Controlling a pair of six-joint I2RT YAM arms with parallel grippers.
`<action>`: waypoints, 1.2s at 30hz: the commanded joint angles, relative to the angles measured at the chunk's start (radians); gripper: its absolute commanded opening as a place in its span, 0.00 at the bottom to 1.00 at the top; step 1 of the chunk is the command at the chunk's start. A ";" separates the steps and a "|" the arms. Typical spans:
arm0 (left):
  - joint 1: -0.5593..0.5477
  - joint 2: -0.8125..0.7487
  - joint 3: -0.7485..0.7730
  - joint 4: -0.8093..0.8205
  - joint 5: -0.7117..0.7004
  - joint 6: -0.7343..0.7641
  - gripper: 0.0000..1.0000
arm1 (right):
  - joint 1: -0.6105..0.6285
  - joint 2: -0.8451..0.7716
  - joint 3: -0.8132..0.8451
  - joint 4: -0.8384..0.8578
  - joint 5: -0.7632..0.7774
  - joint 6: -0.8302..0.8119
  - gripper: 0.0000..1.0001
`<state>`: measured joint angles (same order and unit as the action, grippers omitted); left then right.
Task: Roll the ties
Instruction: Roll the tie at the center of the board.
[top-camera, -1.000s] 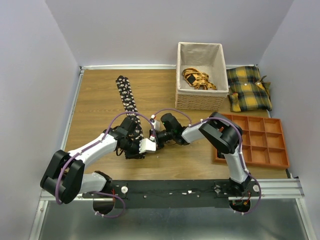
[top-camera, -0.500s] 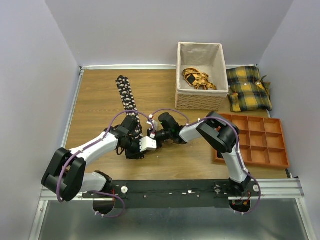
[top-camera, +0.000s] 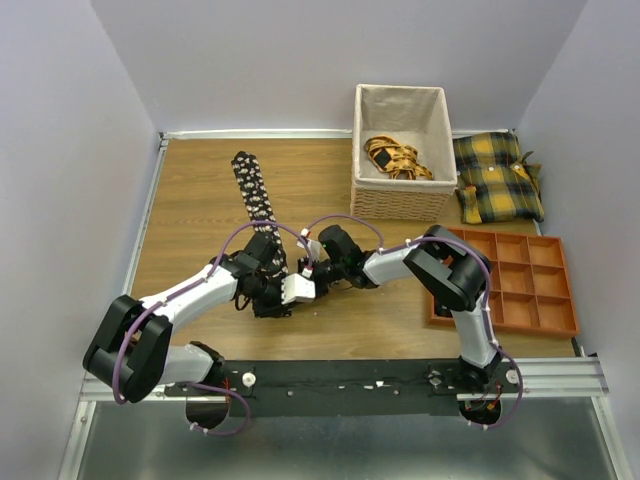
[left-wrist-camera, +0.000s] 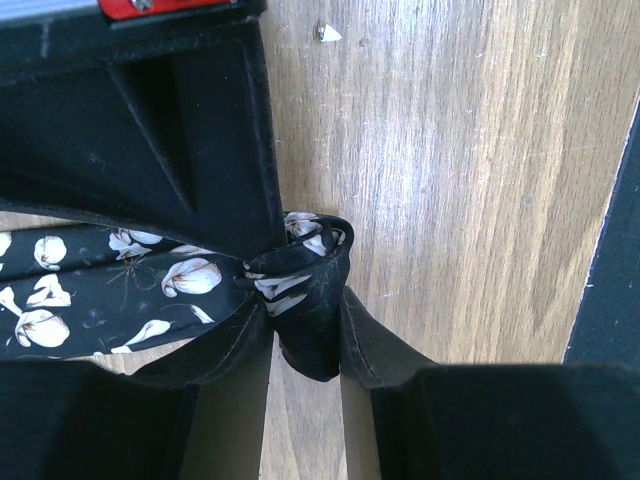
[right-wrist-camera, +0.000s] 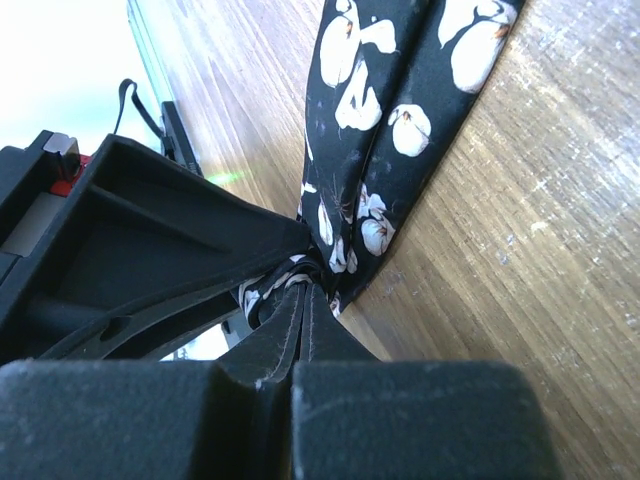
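Observation:
One black tie (top-camera: 254, 200) with white flowers lies as a strip on the wooden table, running from the far left toward the arms. Its near end is bunched where both grippers meet. In the left wrist view my left gripper (left-wrist-camera: 305, 340) is shut on the folded end of the tie (left-wrist-camera: 305, 300). In the right wrist view my right gripper (right-wrist-camera: 305, 300) has its fingers pressed together on the same bunched end of the tie (right-wrist-camera: 360, 150). From above, the left gripper (top-camera: 270, 293) and right gripper (top-camera: 303, 280) sit side by side over it.
A fabric-lined wicker basket (top-camera: 398, 205) at the back holds a yellow-and-black fabric bundle (top-camera: 395, 156). Two yellow plaid cushions (top-camera: 497, 185) lie to its right. An orange compartment tray (top-camera: 520, 285) sits at the right, by the right arm's elbow.
Both grippers stay on the tie's near end. The right arm's elbow has shifted slightly right; the tie strip has barely moved.

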<state>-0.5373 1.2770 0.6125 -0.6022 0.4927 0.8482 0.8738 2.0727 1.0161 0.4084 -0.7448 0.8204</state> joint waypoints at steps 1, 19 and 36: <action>-0.007 0.004 -0.030 0.032 0.007 0.012 0.36 | 0.010 -0.025 -0.030 0.026 -0.005 0.014 0.04; -0.007 0.002 -0.025 0.008 0.000 0.032 0.36 | -0.001 -0.083 -0.080 0.029 0.035 0.003 0.01; -0.007 0.016 -0.013 0.051 0.009 -0.017 0.36 | 0.037 0.023 0.030 0.026 -0.050 -0.009 0.01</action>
<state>-0.5388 1.2755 0.6094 -0.5964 0.4976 0.8661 0.8783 2.0491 0.9760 0.4568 -0.7784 0.8288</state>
